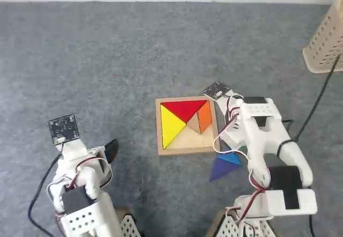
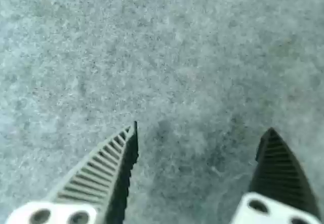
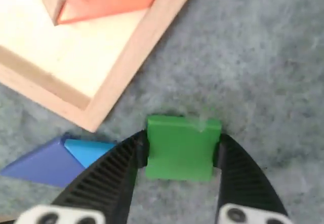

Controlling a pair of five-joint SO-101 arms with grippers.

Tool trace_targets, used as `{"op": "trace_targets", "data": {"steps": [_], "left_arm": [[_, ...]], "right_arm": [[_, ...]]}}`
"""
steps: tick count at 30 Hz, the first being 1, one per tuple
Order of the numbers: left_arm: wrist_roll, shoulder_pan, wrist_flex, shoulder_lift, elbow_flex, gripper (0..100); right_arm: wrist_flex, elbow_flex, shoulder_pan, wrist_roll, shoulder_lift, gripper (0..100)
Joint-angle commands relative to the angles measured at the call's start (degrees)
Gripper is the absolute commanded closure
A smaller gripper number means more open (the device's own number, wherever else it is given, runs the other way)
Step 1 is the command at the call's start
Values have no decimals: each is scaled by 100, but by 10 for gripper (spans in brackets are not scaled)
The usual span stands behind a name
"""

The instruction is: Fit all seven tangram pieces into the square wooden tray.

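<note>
The square wooden tray [image 1: 159,127] lies mid-table and holds a red triangle [image 1: 185,110], a yellow triangle [image 1: 170,127], an orange piece [image 1: 204,120] and a small tan piece [image 1: 193,124]. Its lower right part is bare wood. My right gripper [image 3: 182,140] is shut on a green square [image 3: 182,148], just off the tray's corner [image 3: 91,117]. A dark blue triangle [image 3: 43,164] and a light blue triangle [image 3: 91,150] lie together beside it on the carpet. My left gripper [image 2: 202,127] stands open over bare carpet at the lower left [image 1: 110,150].
A beige perforated container [image 1: 324,38] stands at the far right edge, with my right arm's black cable [image 1: 316,105] passing by it. Grey carpet stretches open to the left of the tray and beyond it.
</note>
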Motion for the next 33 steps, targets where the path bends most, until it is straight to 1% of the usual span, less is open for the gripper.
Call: {"op": "trace_targets", "data": {"steps": [1, 5, 7, 9, 12, 19, 22, 25, 29, 33], "left_arm": [[-9, 9, -9, -70, -75, 646], [-9, 9, -9, -70, -75, 646], [-9, 9, -9, -70, -75, 646], [-9, 9, -9, -70, -75, 646], [-9, 9, -9, -70, -75, 646], [-9, 9, -9, -70, -75, 646], [-9, 9, -9, -70, -75, 646], [-9, 9, -9, -70, -75, 646], [-9, 9, -9, -70, -75, 646], [-9, 9, -9, -70, -75, 646]], "right_arm": [[-207, -53, 57, 70, 154, 792], [-215, -53, 66, 35, 110, 810], [-224, -53, 66, -18, 40, 864], [-224, -53, 66, -281, -110, 920], [-171, -53, 66, -615, -479, 970], [312, -53, -75, -1020, -1745, 982], [699, -220, -338, -1073, -2132, 982], [1182, -703, -681, -1407, -2176, 982], [1455, -1248, -1262, -1697, -2176, 982], [1622, -1415, -1727, -1846, -2070, 982]]}}
